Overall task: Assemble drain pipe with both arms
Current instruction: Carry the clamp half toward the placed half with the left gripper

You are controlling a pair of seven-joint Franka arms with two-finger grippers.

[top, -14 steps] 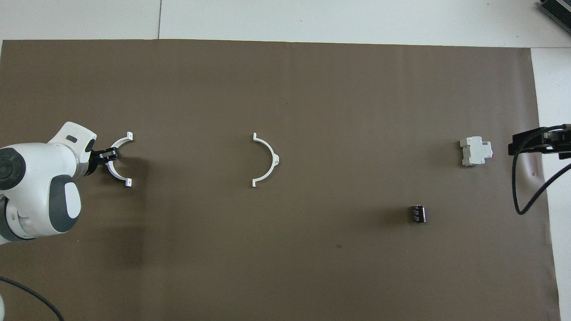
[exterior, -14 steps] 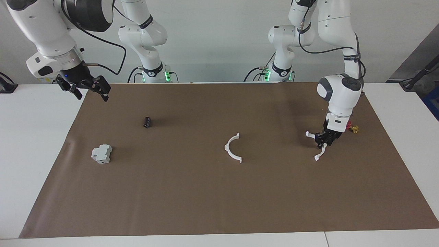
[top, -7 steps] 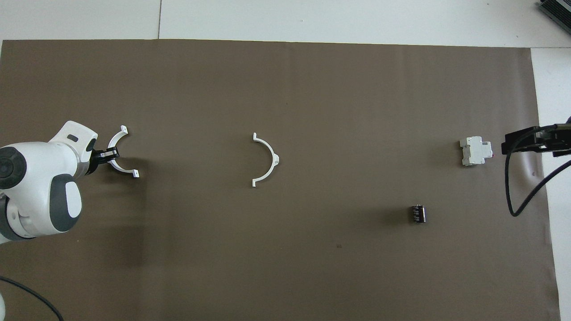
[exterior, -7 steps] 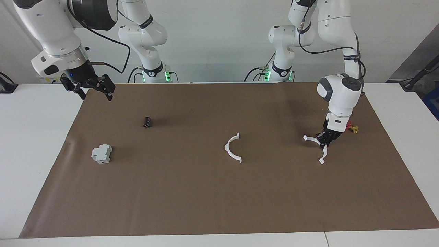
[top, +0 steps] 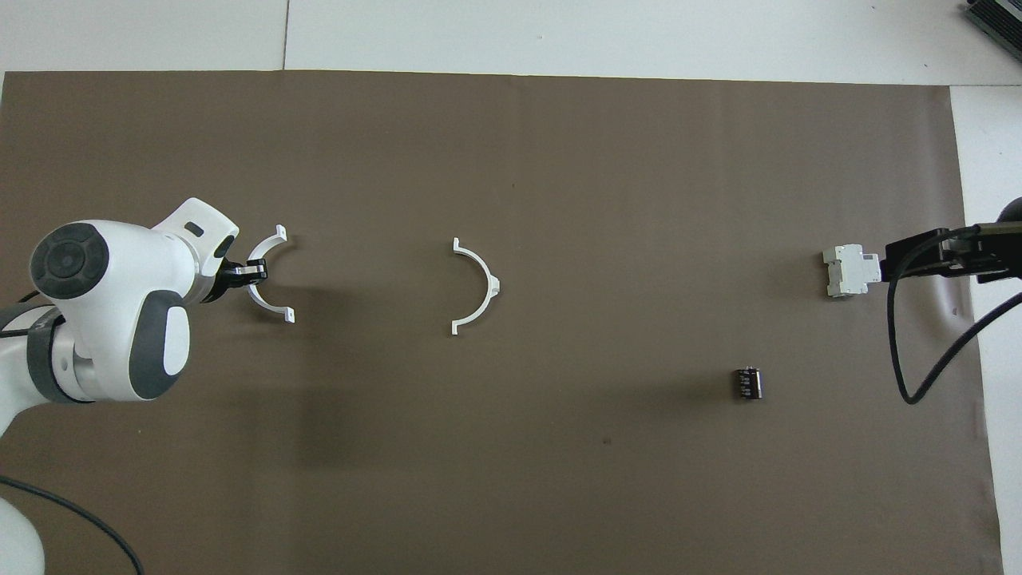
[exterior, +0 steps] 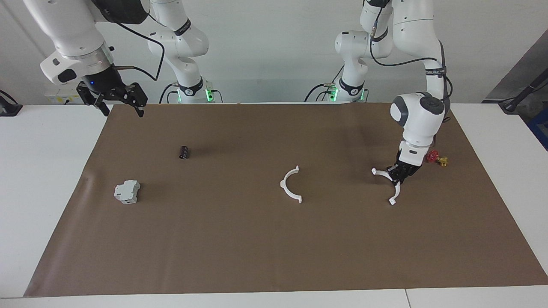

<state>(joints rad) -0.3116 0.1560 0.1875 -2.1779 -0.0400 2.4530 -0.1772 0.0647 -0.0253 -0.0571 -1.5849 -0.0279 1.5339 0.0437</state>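
So I'm holding one half-ring [exterior: 387, 185] pinched in my left gripper [exterior: 400, 174] near the left arm's end. Other half-ring [exterior: 290, 185] is lying mid-mat, untouched. Right gripper [exterior: 115, 99] is hanging wide open, waiting. Joining the two halves is all left.

No legible text or labels.

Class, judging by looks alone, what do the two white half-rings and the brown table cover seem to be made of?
Held half-ring, in the shut left gripper: likely thin moulded plastic, plain white, with small flat end tabs. Free half-ring: looks the same. Brown cover: probably paper or thin card, matt, one faint wrinkle at its edge.
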